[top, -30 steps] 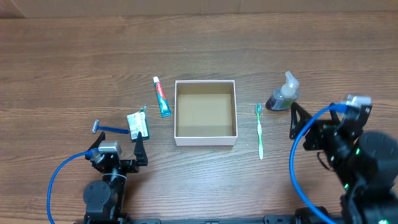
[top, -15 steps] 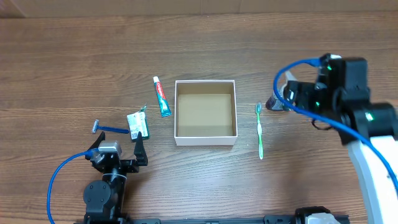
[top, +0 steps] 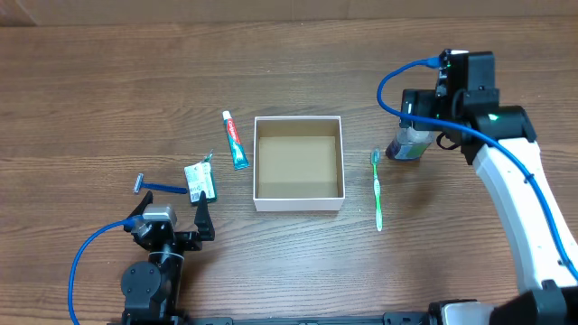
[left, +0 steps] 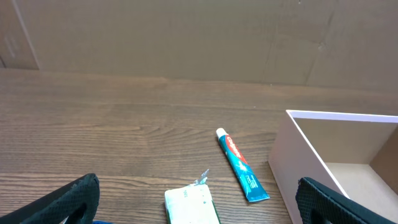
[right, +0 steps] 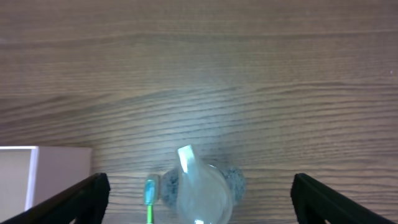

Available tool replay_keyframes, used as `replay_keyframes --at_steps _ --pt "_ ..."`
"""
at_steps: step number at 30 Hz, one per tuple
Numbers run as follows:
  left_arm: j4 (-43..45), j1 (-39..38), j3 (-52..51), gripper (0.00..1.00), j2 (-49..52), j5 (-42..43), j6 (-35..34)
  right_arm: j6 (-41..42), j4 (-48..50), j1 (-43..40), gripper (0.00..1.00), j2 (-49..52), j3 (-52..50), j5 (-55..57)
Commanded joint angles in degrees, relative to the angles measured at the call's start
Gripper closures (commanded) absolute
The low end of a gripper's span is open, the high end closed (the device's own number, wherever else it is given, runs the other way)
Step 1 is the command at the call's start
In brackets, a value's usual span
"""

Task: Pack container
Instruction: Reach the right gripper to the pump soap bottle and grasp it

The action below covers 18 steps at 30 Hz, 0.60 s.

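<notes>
Right fingers (right: 81, 198) spread over bottle (right: 200, 186); overhead, arm (top: 456, 90) covers them.

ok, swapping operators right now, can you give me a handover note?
Left gripper: open, holding nothing, low near the green packet.
Right gripper: open, above the bottle, no grip.
Container: mid-table, nothing in it. Toothpaste, packet and razor lie left of it. Toothbrush and bottle lie right.
Done: nothing packed.
Left: all five items, probably the bottle first.
</notes>
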Motion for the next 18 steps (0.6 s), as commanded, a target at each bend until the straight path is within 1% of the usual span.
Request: replay_keyframes --at_steps 1,2,3,4,5,6,8,9,16,18 --pt "0.24 0.57 -0.44 0.00 -0.37 -0.37 1.31 -0.48 1.14 -0.11 0.27 3.23 1.16 1.42" --pt "0.24 0.57 -0.44 0.00 -0.37 -0.37 1.31 -0.48 1.16 -0.11 0.35 3.80 1.16 1.42" --pt "0.24 0.57 -0.44 0.00 -0.37 -0.37 1.31 -0.46 1.16 -0.11 0.41 4.33 1.16 1.42" --pt "0.24 0.57 -0.44 0.00 -0.37 -0.39 1.31 -0.44 1.09 -0.11 0.44 4.63 1.16 1.42" --pt "0.24 0.57 -0.44 0.00 -0.37 -0.37 1.31 -0.35 1.07 -0.11 0.45 4.79 1.16 1.31" --pt "0.24 0.57 -0.44 0.00 -0.37 -0.37 1.31 -0.20 0.90 -0.11 0.45 4.83 1.16 1.16" --pt "0.24 0.57 -0.44 0.00 -0.37 -0.37 1.31 -0.20 0.24 -0.11 0.30 4.83 1.16 0.02" --pt "0.24 0.57 -0.44 0.00 -0.37 -0.37 1.31 -0.22 -0.02 -0.11 0.28 4.83 1.16 -0.33" --pt "0.24 0.57 -0.44 0.00 -0.37 -0.37 1.31 -0.22 -1.11 -0.11 0.29 5.11 1.09 -2.36" --pt "0.24 0.57 -0.44 0.00 -0.37 -0.37 1.31 -0.22 -1.53 -0.11 0.35 5.68 1.09 -2.71"
